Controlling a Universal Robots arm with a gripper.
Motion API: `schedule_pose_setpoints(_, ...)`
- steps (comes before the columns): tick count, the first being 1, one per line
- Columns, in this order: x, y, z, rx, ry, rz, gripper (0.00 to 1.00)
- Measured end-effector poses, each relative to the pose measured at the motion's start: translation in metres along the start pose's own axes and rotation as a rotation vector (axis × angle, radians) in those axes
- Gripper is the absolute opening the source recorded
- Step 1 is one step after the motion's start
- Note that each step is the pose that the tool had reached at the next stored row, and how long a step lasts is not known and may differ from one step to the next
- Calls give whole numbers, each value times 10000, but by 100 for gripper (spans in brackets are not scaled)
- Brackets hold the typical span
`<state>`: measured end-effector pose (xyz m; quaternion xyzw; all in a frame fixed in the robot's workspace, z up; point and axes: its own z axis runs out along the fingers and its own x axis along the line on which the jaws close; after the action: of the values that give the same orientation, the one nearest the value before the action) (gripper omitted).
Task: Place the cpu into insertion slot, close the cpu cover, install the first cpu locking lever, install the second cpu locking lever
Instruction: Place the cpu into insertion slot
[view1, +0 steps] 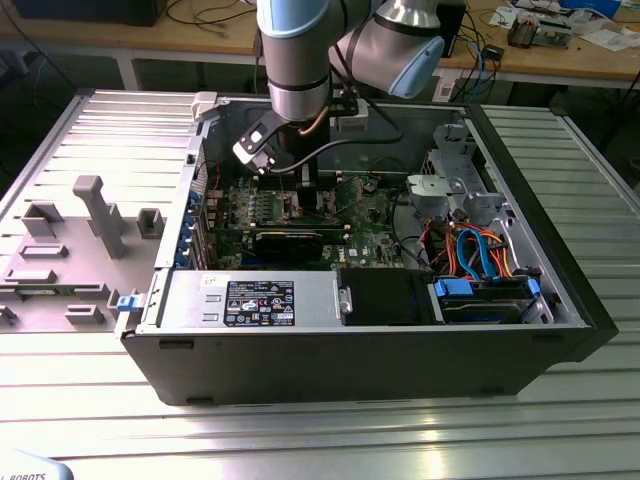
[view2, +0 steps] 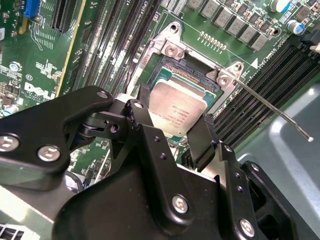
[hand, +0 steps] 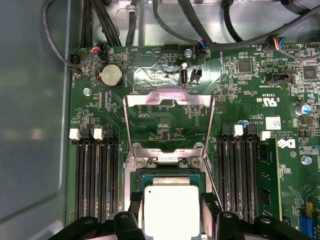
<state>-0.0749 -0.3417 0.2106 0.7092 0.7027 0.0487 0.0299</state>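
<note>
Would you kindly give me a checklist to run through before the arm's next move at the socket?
1. Grip: gripper shut on the cpu, one finger at each side: ok.
2. Alignment: cpu squarely over the insertion slot: ok.
3. Seating: whether the cpu lies fully down in the slot: cannot tell.
4. Cpu cover swung back, off the slot: ok.
5. Locking lever released, sticking out to the side: ok.

The chip (hand: 172, 210), a flat square with a silvery-grey top, sits level over the socket (hand: 170, 173), which has a dark centre and a metal rim in green board. The cover (hand: 170, 97), a thin silvery frame, is swung open, clear of the socket. A thin lever (view2: 270, 107) juts from one socket corner, unlatched.
</note>
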Motion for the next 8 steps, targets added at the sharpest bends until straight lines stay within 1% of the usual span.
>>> schedule_pose_setpoints(8, 0, 0, 7, -2, 2, -1, 54)
